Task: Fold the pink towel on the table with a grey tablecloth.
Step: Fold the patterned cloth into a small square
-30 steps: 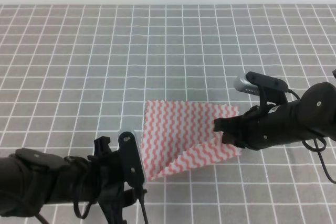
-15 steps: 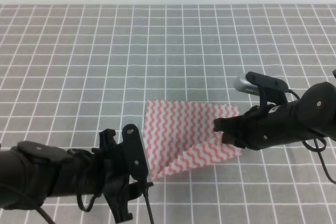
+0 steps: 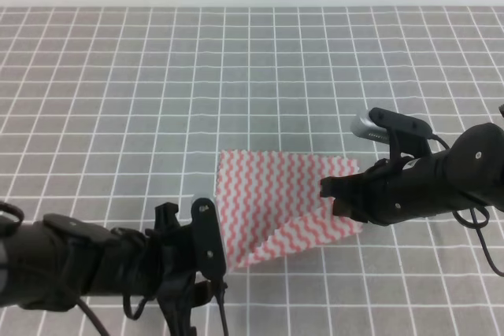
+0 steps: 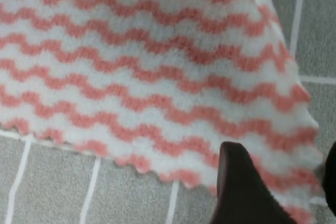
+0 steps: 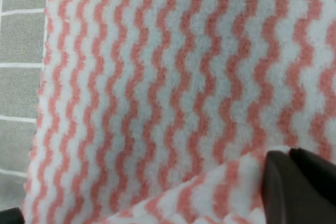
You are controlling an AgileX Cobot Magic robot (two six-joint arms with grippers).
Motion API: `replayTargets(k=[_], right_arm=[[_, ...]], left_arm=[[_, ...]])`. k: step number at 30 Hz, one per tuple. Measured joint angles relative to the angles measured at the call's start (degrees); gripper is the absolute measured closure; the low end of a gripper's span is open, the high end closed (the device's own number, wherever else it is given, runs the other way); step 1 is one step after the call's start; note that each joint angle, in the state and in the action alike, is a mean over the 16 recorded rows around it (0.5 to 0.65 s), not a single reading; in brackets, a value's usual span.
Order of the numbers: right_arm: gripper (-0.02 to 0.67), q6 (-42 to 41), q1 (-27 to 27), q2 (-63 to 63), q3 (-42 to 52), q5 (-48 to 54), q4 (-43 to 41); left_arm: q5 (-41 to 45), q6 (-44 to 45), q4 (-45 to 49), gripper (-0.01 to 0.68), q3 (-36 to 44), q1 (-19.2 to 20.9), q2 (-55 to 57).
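Pink towel: the pink towel [image 3: 287,206] lies on the table [image 3: 236,76] a little right of centre and toward the near edge in the exterior high view; its red-and-white wavy stripes show clearly in both wrist views.
Towel shape: its right side is lifted and turned over onto the rest, so a triangular flap with a diagonal edge runs from the lower left corner up to the right corner.
Table: covered in grey cloth with a white grid of thin lines; bare cloth surrounds the towel on every side.
Right pincer: the right pincer [image 3: 329,189] is at the towel's right corner, its dark fingers [image 5: 294,182] pressed together over the raised fold, gripping the towel there.
Right arm: black, coming in from the right edge, with a silver-capped camera mount above the wrist.
Left pincer: the left pincer [image 3: 206,245] sits at the towel's lower left corner, one black finger [image 4: 244,192] overlapping the serrated edge in the left wrist view, the other only just visible at the frame's right edge; the fingers stand apart with towel showing between them, not clamped on it.
Left arm: black, entering from the lower left, low over the table.
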Motion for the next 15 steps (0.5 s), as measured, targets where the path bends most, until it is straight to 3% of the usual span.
replayTargets(k=[15], right_arm=[[0.664,-0.1,0.0,0.0,0.0,0.5,-0.1]], left_arm=[[-0.6,0.0,0.0,0.383,-1.1,0.0,1.5]])
